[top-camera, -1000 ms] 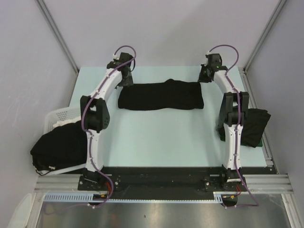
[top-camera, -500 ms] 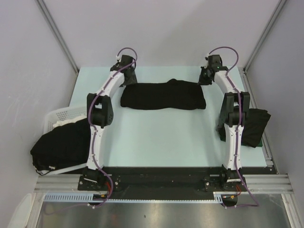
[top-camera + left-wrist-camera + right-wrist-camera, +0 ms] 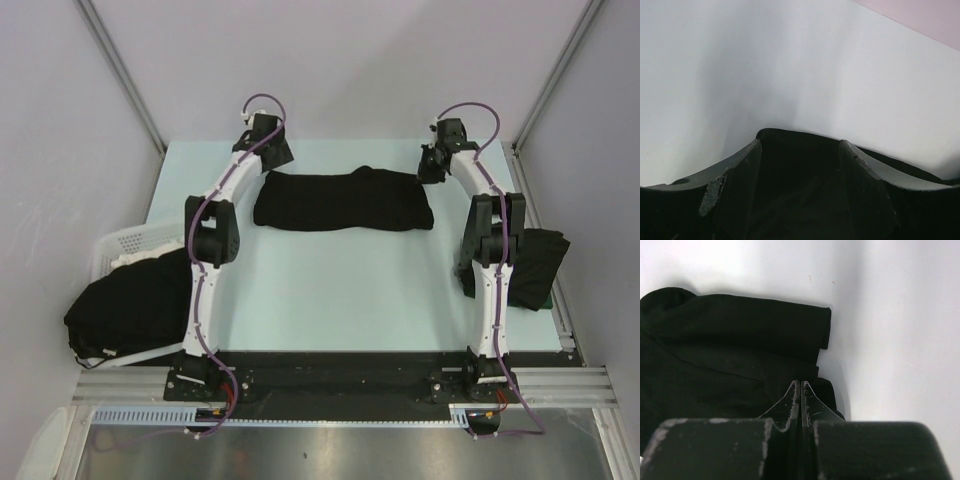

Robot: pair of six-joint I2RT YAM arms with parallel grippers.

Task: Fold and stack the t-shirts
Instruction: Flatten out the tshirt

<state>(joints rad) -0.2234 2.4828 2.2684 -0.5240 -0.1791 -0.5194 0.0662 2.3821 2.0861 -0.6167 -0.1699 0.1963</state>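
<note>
A black t-shirt (image 3: 340, 200) lies folded into a wide band at the far middle of the table. My left gripper (image 3: 272, 160) is at its far left corner. In the left wrist view (image 3: 799, 142) its jaws stand wide apart, with black cloth (image 3: 800, 190) lying between them. My right gripper (image 3: 432, 166) is at the shirt's far right corner. In the right wrist view (image 3: 800, 383) its jaws are pressed together at the edge of the shirt (image 3: 730, 350), where the cloth bunches up to the tips. A sleeve (image 3: 805, 327) lies flat ahead.
A white slotted basket (image 3: 120, 243) at the left edge holds a heap of black shirts (image 3: 125, 305). A folded black shirt (image 3: 535, 265) lies at the right edge beside the right arm. The back wall stands just beyond both grippers.
The left gripper moved toward the back wall and the shirt band shifted slightly back and right. The left gripper then came down to the shirt's left corner.
</note>
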